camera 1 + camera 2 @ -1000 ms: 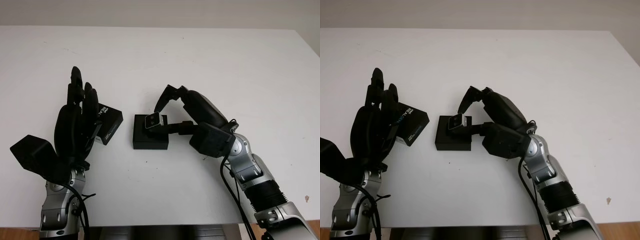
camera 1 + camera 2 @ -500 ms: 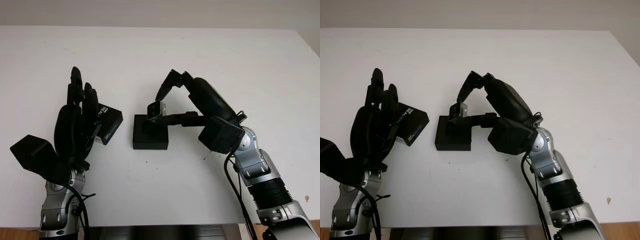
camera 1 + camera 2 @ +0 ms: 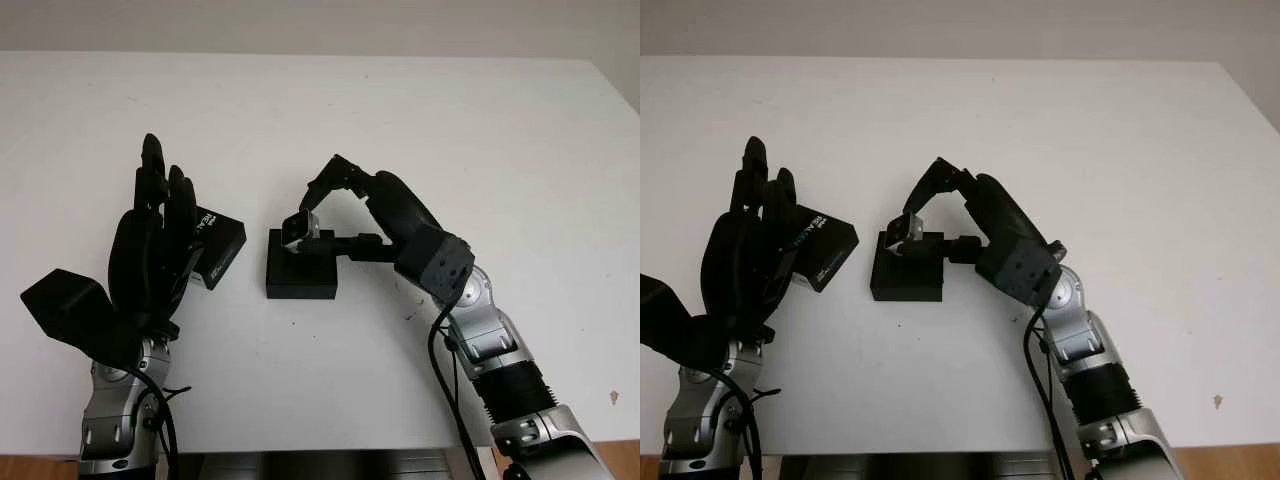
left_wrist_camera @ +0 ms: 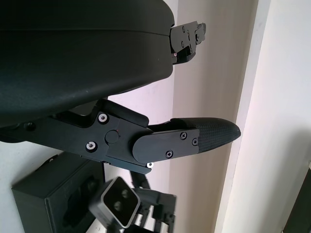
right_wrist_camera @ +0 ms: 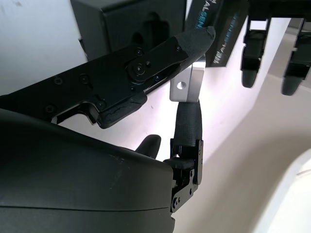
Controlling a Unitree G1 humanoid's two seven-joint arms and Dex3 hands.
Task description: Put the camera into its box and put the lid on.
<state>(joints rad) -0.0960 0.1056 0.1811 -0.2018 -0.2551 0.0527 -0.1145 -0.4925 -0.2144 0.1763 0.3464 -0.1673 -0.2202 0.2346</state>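
Camera (image 3: 299, 228) pinched in the right robot hand (image 3: 325, 215), apparently just above the box (image 3: 300, 274).

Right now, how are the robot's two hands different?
The right hand pinches the silver camera over the black box; the left hand is open, holding nothing. The right hand reaches sideways; the left hand stands upright beside the lid. Both are black.

small silver camera (image 3: 299, 229) tilted above open black box (image 3: 300, 275).
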